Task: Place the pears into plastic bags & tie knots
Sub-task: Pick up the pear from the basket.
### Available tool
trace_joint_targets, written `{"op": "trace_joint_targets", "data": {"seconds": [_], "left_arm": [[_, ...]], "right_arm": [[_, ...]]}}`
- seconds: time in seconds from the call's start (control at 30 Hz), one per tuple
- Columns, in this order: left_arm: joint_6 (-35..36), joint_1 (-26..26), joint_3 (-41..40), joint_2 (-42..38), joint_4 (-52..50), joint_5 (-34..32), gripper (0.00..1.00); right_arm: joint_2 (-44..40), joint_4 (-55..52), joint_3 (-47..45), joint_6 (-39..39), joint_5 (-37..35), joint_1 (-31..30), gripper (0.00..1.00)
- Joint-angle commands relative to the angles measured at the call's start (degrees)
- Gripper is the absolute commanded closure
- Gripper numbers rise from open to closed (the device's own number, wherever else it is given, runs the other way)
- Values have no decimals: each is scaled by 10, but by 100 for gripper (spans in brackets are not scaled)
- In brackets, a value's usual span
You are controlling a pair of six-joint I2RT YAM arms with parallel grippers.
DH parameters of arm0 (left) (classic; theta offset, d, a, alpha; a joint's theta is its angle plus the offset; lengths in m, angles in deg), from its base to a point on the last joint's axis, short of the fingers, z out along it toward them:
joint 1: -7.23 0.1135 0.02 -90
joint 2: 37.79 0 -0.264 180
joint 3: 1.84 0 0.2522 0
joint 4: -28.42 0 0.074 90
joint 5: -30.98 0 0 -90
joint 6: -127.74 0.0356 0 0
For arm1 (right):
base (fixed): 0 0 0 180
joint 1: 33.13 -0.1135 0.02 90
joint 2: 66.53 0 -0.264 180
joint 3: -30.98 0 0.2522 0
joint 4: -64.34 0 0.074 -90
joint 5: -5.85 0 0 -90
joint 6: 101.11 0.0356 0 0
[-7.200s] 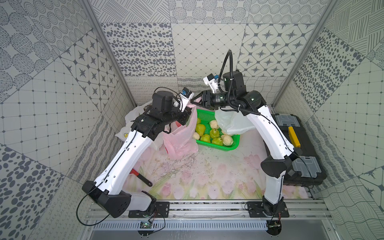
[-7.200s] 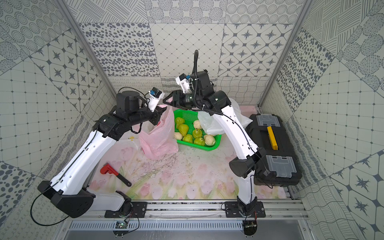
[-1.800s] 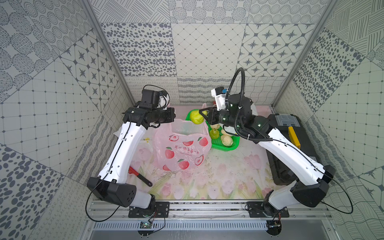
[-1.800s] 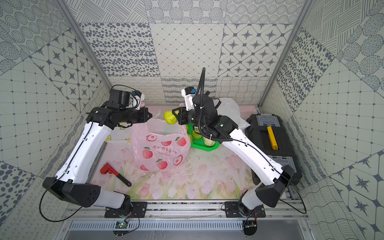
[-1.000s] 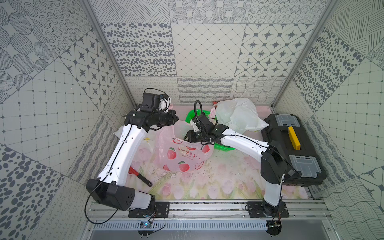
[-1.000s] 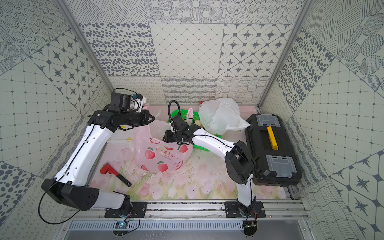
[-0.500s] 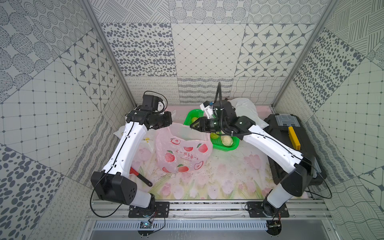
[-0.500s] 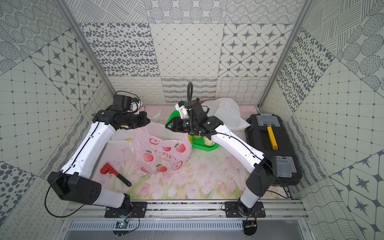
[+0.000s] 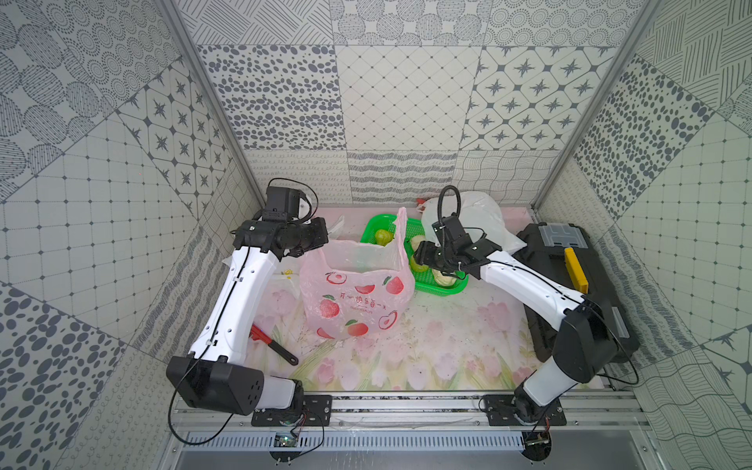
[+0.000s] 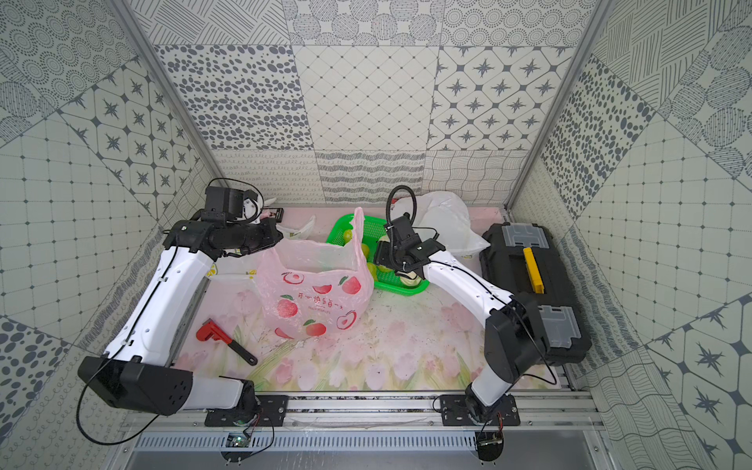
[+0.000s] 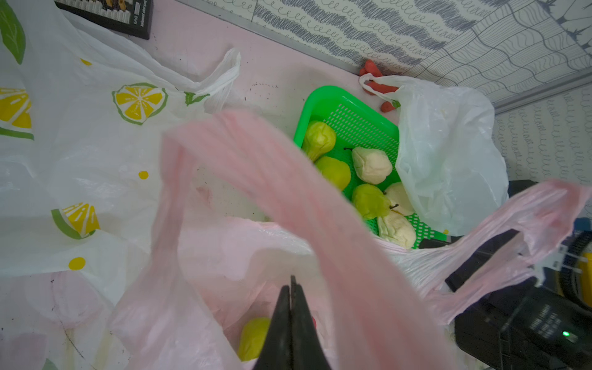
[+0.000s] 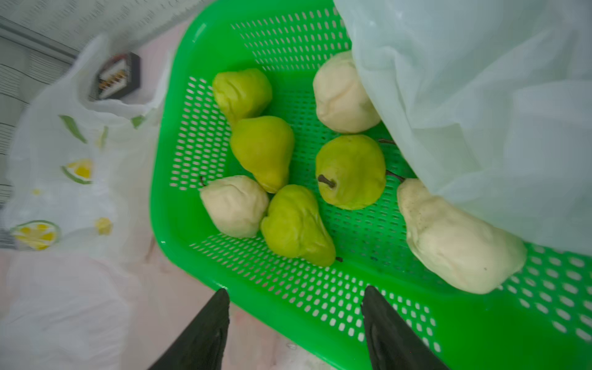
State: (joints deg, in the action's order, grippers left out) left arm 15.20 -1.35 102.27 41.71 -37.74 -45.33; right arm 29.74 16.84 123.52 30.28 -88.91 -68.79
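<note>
The pink plastic bag [image 9: 358,293] with red fruit prints stands open at mid table. My left gripper [image 11: 292,288] is shut on its near rim and holds that side up. One green pear [image 11: 253,339] lies inside the bag. Several green and cream pears [image 12: 350,171] lie in the green basket [image 12: 179,205] to the bag's right. My right gripper [image 12: 296,290] hangs open and holds nothing, above the basket's edge next to the bag. The lemon-print bag [image 11: 96,128] lies flat behind the left arm. The plain white bag [image 9: 480,219] droops over the basket's far corner.
A black toolbox [image 9: 569,276] with a yellow handle fills the right side. A red wrench [image 9: 264,337] lies near my left arm. A small black device [image 10: 272,212] and a red-orange thing [image 11: 371,73] sit by the back wall.
My right gripper has drawn back from the pink bag's mouth to the basket and has opened wider. My left gripper has stayed shut on the bag's rim.
</note>
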Motion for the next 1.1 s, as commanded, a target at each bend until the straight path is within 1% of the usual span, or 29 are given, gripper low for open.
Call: {"op": "trace_joint_targets", "data": {"seconds": [0.0, 0.17, 0.33, 0.4, 0.43, 0.53, 0.67, 0.73, 0.83, 0.93, 1.07], "left_arm": [[-6, 3, -4, -9, 9, 20, 100], [-11, 3, -11, -13, 14, 28, 100], [-11, 3, -12, -11, 15, 30, 100], [-12, 4, -13, -12, 17, 32, 100], [-12, 3, -13, -11, 18, 33, 100], [-10, 3, -12, -11, 19, 32, 100], [-7, 3, -12, -8, 20, 30, 100], [-8, 3, -11, -4, 23, 33, 100], [-8, 3, -11, -1, 25, 33, 100], [2, 3, -9, 1, 21, 23, 100], [12, 3, 4, 0, 15, 14, 100]], "right_arm": [[47, -11, 52, -26, -124, -14, 30], [123, -16, 100, -33, -163, -17, 31], [185, -15, 144, -44, -177, -13, 38], [203, -16, 158, -46, -175, -8, 44], [208, -15, 160, -48, -175, -6, 48], [209, -21, 168, -58, -172, -2, 66], [172, -13, 140, -73, -165, -2, 82], [143, -3, 119, -80, -147, -2, 86], [82, 11, 81, -80, -113, -2, 89], [16, -3, 61, -81, -74, 1, 89], [-86, -57, 51, -82, 6, 12, 90]]}}
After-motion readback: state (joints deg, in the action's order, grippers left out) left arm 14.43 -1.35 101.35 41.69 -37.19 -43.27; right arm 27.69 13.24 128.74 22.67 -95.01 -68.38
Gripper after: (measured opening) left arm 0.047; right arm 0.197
